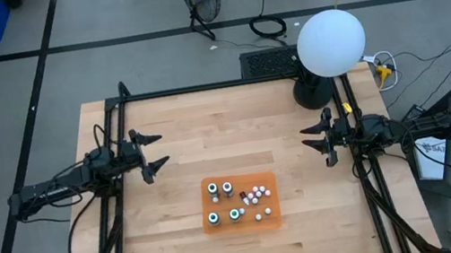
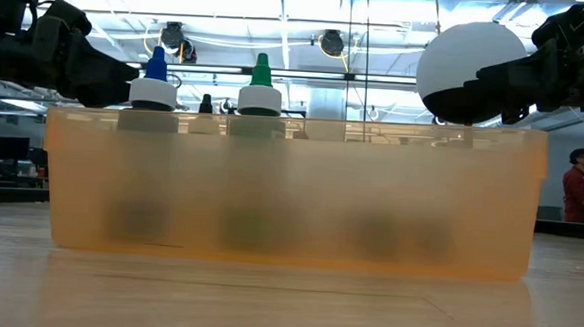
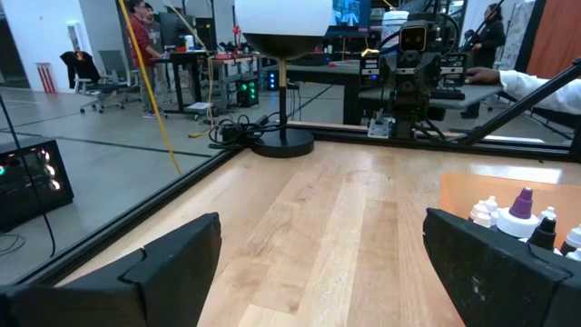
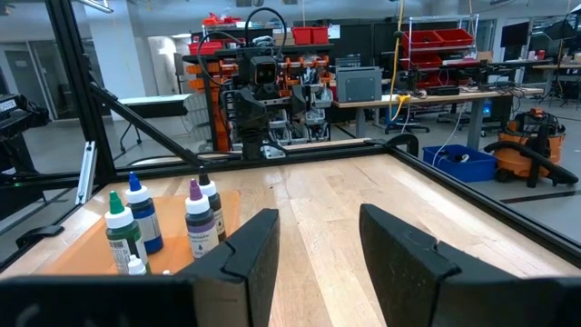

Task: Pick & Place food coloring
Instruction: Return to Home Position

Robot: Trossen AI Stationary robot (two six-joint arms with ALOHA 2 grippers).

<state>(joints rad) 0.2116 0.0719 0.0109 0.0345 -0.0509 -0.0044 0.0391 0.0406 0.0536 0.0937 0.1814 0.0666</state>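
Note:
Four small food coloring bottles stand upright in an orange tray (image 1: 267, 214) near the table's middle, toward the near edge. In the right wrist view they show as green-tipped (image 4: 118, 238), blue-tipped (image 4: 142, 216), purple-tipped (image 4: 198, 225) and dark-tipped (image 4: 211, 211). In the low view, the blue tip (image 2: 154, 76) and green tip (image 2: 260, 82) rise above the tray's translucent wall (image 2: 291, 188). My left gripper (image 1: 159, 150) hovers open to the left of the tray and farther back. My right gripper (image 1: 307, 137) hovers open to its right. Neither touches anything.
Smaller white-tipped bottles stand in the tray's right half beside the others. A white globe lamp (image 1: 330, 42) on a black base stands at the far right corner. Black frame rails (image 1: 201, 88) run along the table's edges. Bare wood lies between each gripper and the tray.

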